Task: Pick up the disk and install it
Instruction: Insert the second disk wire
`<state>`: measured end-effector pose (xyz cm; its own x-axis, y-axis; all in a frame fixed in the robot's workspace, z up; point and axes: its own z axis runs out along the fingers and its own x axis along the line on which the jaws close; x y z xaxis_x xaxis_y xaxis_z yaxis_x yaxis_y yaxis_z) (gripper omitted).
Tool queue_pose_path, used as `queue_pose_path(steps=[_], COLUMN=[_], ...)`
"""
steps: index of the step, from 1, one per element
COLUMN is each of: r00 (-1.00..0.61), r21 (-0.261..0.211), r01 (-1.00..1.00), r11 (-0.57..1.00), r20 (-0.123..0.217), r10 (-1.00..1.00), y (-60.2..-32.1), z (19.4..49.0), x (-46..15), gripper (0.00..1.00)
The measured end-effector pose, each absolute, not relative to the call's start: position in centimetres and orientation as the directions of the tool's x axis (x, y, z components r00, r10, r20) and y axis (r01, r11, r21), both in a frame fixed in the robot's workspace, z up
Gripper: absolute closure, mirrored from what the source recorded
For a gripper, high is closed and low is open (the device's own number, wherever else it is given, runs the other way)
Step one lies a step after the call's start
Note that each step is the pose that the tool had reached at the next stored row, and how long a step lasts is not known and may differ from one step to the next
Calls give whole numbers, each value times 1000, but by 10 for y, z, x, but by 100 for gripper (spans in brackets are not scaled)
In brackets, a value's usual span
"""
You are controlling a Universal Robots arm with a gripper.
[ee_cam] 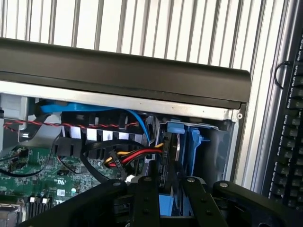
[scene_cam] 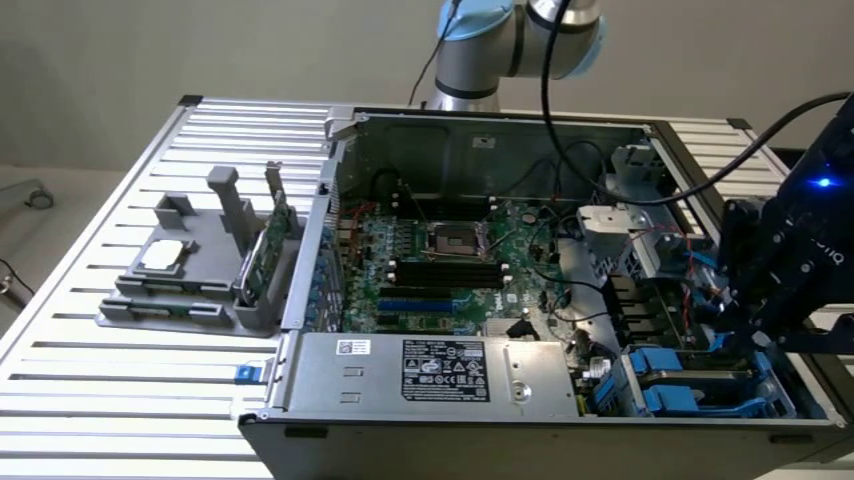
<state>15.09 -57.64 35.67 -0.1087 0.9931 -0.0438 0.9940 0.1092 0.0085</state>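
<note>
we are hovering the gripper (ee_cam: 163,189) over the drive bay (scene_cam: 701,385) at the open computer case's (scene_cam: 467,250) corner, fingers part open and empty, with the blue carrier still seated in its bay below.

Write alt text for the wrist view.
The black gripper hangs over the corner of an open computer case, close above a blue drive bracket in its bay. Red, yellow and black wires run beside it, with green circuit board nearby and a slatted metal table beyond.
</note>
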Motion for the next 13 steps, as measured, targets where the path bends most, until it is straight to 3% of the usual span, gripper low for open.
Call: queue_pose_path(steps=[13], r00=[-108], r21=[8], r01=[994], r11=[108], r20=[-44], r10=[993], y=[-576], z=[376], x=[148], gripper=[74])
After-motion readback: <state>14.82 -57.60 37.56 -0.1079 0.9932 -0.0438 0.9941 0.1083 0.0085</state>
